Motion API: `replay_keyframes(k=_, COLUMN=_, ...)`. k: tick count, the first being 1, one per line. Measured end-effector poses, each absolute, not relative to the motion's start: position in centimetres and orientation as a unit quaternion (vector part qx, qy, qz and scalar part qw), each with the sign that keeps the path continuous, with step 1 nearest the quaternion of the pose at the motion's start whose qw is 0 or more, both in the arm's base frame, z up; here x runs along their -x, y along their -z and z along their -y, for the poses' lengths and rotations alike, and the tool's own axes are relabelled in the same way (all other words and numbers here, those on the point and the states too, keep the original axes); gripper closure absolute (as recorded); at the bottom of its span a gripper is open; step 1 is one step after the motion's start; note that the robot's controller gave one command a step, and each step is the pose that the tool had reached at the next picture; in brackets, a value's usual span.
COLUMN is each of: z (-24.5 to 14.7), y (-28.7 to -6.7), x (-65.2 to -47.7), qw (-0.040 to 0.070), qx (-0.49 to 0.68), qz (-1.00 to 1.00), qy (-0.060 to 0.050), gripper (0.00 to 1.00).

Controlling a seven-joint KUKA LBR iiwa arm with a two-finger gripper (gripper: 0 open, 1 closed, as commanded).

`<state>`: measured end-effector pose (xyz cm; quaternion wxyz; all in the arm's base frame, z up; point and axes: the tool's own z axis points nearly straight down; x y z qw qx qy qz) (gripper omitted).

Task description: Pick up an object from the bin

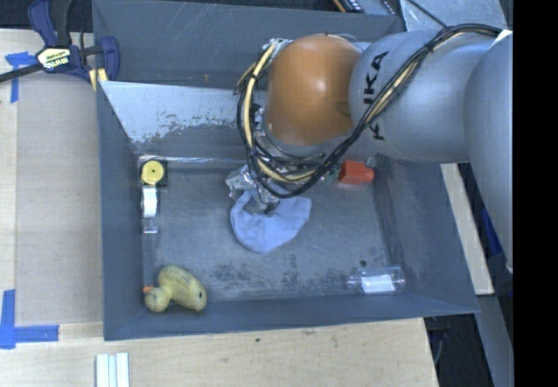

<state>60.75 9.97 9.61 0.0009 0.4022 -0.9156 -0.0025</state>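
My gripper (255, 186) hangs low in the middle of the bin, mostly hidden under the arm's wrist. Its metal tip sits at the upper edge of a crumpled light-blue cloth (268, 227) that lies flat on the bin floor. Whether it touches the cloth I cannot tell. A small orange-red block (356, 173) lies just to the right, partly hidden behind the arm.
A yellow rubber duck (174, 289) lies in the front left corner. A clear tube with a yellow cap (151, 189) rests along the left wall. A clear plastic piece (378, 281) lies by the front right wall. The arm covers the bin's back right.
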Motion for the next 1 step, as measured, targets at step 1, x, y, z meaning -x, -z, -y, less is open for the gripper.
replay_keyframes(k=1, z=-10.00, y=-11.17, x=-61.05, qw=-0.004, qx=-0.402, qz=0.916, qy=0.001, gripper=1.00)
